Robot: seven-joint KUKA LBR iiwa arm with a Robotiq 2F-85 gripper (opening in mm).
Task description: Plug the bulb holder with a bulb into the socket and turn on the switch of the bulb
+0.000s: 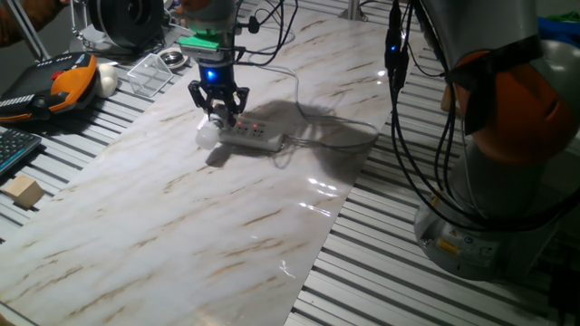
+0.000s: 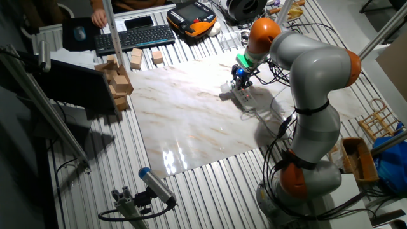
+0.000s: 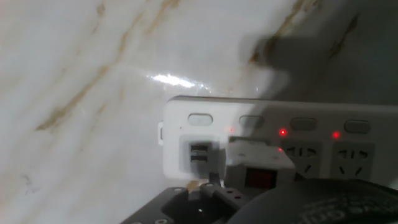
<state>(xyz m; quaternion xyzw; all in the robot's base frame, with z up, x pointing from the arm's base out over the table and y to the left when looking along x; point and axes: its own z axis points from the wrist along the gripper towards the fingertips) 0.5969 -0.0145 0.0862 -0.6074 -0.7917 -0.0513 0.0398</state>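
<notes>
The gripper [image 1: 220, 107] hangs right over the left end of the socket [image 1: 255, 136], its jaws spread around the bulb holder [image 3: 259, 163], which sits straight below on the strip

I'm hanging my gripper [image 1: 217, 107] right over the left end of the power strip [image 1: 255, 135], w/ the bulb holder [image 3: 256, 163] standing in an outlet under my fingers and the bulb [image 1: 208, 135] bulging just beside, blocking that end. The strip's cable [image 1: 335, 122] is trailing off behind. Marble board [image 1: 199, 235] is lying bare toward the front: room to pass. Wooden blocks [image 2: 117, 79], keyboard [image 2: 135, 38] are sitting well apart.
</notes>
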